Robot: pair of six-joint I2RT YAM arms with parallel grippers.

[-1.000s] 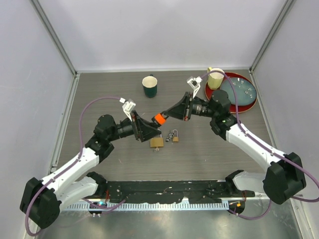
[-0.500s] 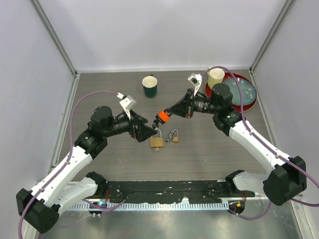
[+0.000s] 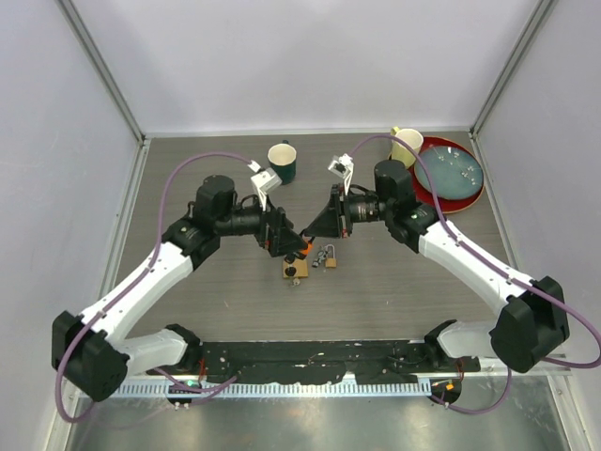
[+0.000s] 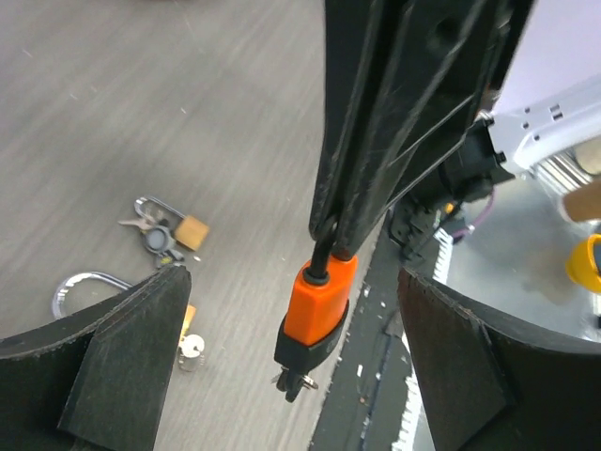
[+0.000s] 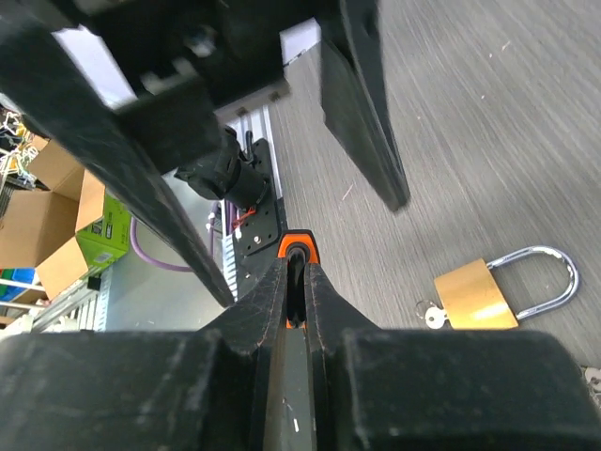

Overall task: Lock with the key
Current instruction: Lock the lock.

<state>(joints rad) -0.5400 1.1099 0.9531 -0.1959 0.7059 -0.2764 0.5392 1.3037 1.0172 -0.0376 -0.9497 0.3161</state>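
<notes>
My right gripper [image 3: 314,230] is shut on the black shackle of an orange padlock [image 3: 301,247] and holds it above the table. In the right wrist view the fingers [image 5: 272,301] pinch the shackle, with the orange body [image 5: 299,247] just beyond the tips. In the left wrist view the orange padlock [image 4: 317,305] hangs between my left gripper's open fingers [image 4: 113,376], with a key [image 4: 293,381] in its bottom end. My left gripper [image 3: 287,241] is open around it and does not touch it.
A brass padlock [image 3: 294,270] with a closed shackle lies below the grippers, also in the right wrist view [image 5: 477,296]. A small padlock with keys [image 3: 327,255] lies beside it. A dark green mug [image 3: 282,162], a yellow cup [image 3: 405,147] and a red plate [image 3: 462,198] stand at the back.
Both arms have swung inward. My right gripper has brought the orange padlock down; my left gripper has opened wider, and its open fingers now flank the padlock.
</notes>
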